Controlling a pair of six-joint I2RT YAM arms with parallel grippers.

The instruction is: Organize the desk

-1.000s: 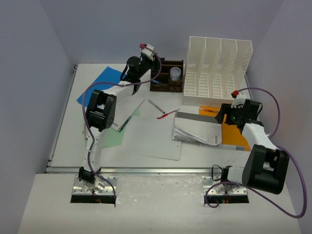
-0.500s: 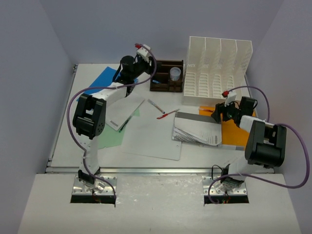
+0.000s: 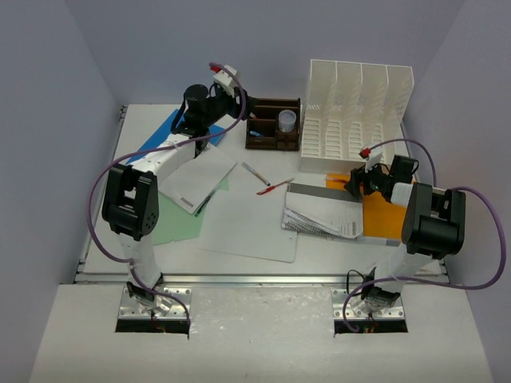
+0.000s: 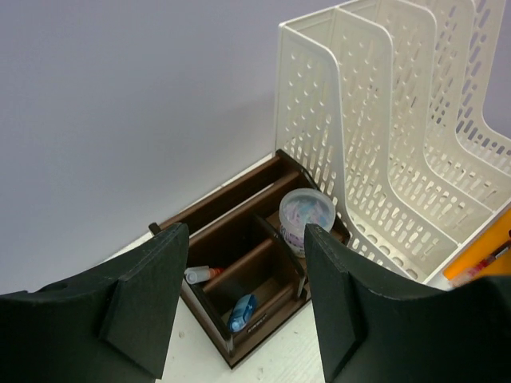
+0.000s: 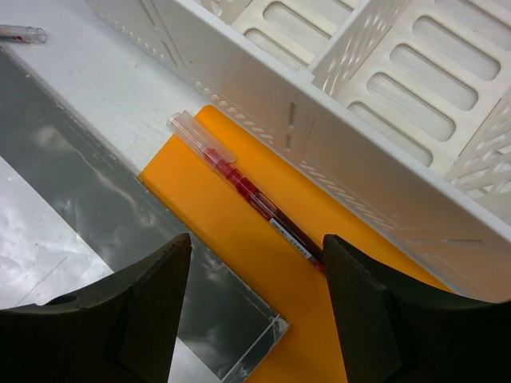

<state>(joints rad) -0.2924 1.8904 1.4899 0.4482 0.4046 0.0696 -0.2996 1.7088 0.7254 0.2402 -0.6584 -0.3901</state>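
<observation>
One desk [image 3: 327, 254], long axis left-right along its near rail [image 3: 239, 278]. My left gripper, up by the pen organizer, and right gripper, near the file rack [image 3: 355, 120], stand partly spread, holding nothing.

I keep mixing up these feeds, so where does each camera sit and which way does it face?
Top external: fixed above and behind the bases, looking down over the desk; left arm and right arm show.
Left wrist: on the left gripper, facing the pen organizer by the back wall; open fingers frame it.
Right wrist: on the right gripper, looking down at a red pen on the orange folder; fingers show.
Shared: all three show the white file rack.
</observation>
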